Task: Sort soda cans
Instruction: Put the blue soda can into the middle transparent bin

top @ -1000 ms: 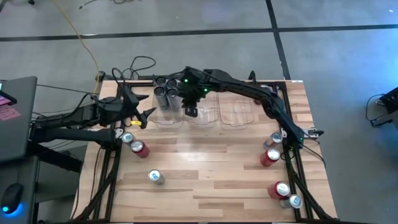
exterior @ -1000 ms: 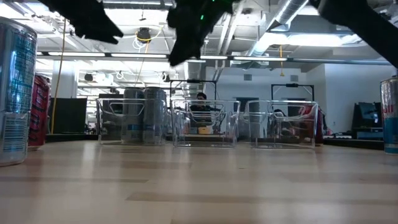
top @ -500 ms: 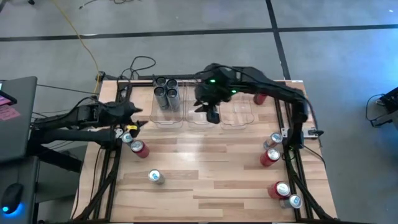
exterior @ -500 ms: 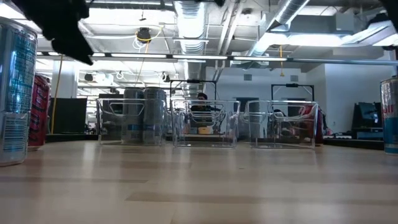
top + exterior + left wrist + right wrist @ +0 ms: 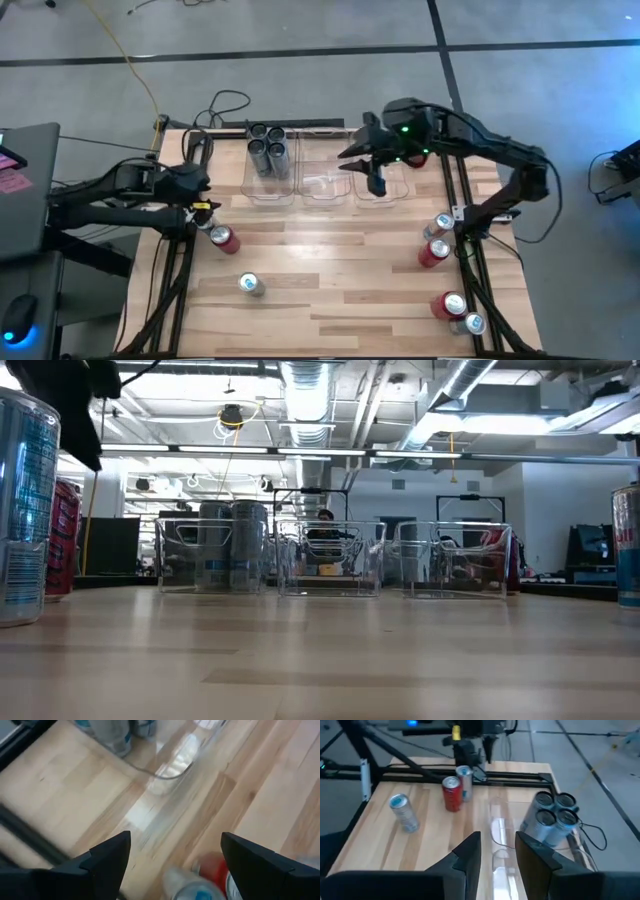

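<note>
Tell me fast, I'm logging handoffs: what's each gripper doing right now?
Left gripper: open, empty, above a silver-blue can and a red can.
Right gripper: open, empty, over the bins.

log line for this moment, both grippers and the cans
left gripper: open, above silver-blue can | right gripper: open, empty, over right bin | four grey cans: left bin

The right tool (image 5: 376, 183) has swung from the middle bin (image 5: 327, 190) to the right bin (image 5: 392, 190).
</note>
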Controlling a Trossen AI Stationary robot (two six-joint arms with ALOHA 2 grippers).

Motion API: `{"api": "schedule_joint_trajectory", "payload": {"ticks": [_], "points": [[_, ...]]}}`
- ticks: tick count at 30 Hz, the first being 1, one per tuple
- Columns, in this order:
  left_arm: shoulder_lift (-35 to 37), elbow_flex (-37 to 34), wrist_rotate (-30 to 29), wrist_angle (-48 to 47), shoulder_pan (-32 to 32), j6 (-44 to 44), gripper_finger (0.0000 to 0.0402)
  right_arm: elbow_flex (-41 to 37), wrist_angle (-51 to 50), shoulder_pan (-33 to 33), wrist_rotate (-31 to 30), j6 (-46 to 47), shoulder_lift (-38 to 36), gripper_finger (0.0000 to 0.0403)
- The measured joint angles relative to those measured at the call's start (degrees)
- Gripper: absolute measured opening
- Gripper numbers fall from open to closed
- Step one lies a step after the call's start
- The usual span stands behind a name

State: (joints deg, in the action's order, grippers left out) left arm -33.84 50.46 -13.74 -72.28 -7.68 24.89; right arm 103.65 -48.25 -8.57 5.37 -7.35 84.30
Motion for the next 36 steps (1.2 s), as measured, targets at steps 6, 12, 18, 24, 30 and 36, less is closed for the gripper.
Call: {"api": "schedule_joint_trajectory", "payload": {"ticks": [6,12,18,24,30,36], "points": [[-1.8,3.5,4.7,-7.0,0.0,-2.8,0.0306,-17.9,13.6,-2.7,0.0,1.2,-8.0,0.0139],[-1.7,0.6,11.4,-14.6,0.0,-3.3,0.0306,-34.3,30.7,-4.3,0.6,4.8,-13.9,0.0139],[-1.7,-1.2,12.0,-15.3,0.0,-5.0,0.0306,-43.2,39.1,-4.0,1.1,5.5,-16.3,0.0139],[-1.7,-2.8,13.8,-15.0,0.0,-4.5,0.0306,-47.6,51.1,-2.1,1.7,6.8,-16.5,0.0135],[-1.7,-3.8,14.0,-11.2,0.0,-3.6,0.0308,-47.6,48.7,-1.5,0.8,3.0,-15.2,0.0127],[-1.7,-3.9,12.9,-6.1,0.0,-5.6,0.0308,-47.6,45.3,-3.4,-2.3,5.0,-11.9,0.0127]]}}
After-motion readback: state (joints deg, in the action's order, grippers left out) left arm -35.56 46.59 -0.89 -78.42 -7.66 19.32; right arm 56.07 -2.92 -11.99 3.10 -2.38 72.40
